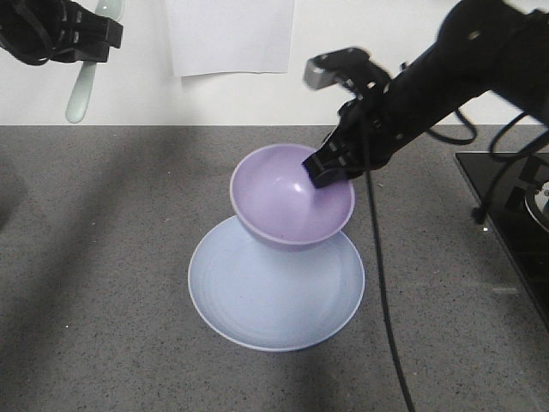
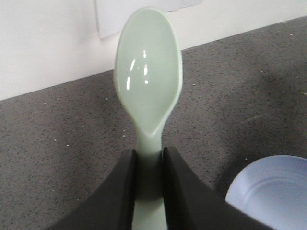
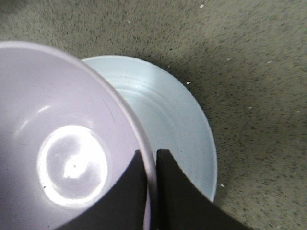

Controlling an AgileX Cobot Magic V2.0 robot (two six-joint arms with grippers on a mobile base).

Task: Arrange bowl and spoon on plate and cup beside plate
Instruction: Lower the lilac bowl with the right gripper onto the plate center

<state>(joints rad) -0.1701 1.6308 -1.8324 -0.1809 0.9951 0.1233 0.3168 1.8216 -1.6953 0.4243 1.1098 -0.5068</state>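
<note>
Here, a speckled grey counter point(image 1: 103, 300) bears the plate point(image 1: 274, 300), white wall point(image 1: 141, 81) behind.

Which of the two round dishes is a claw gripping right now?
The lilac bowl: the right claw pinches its rim. The wider pale blue plate beneath it lies flat, with no claw on it.

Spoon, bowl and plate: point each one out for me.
spoon point(image 2: 147, 81), left wrist view, on its scoop.
bowl point(image 1: 287, 202), exterior front view, inside wall.
plate point(image 1: 266, 300), exterior front view, bare floor.
</note>
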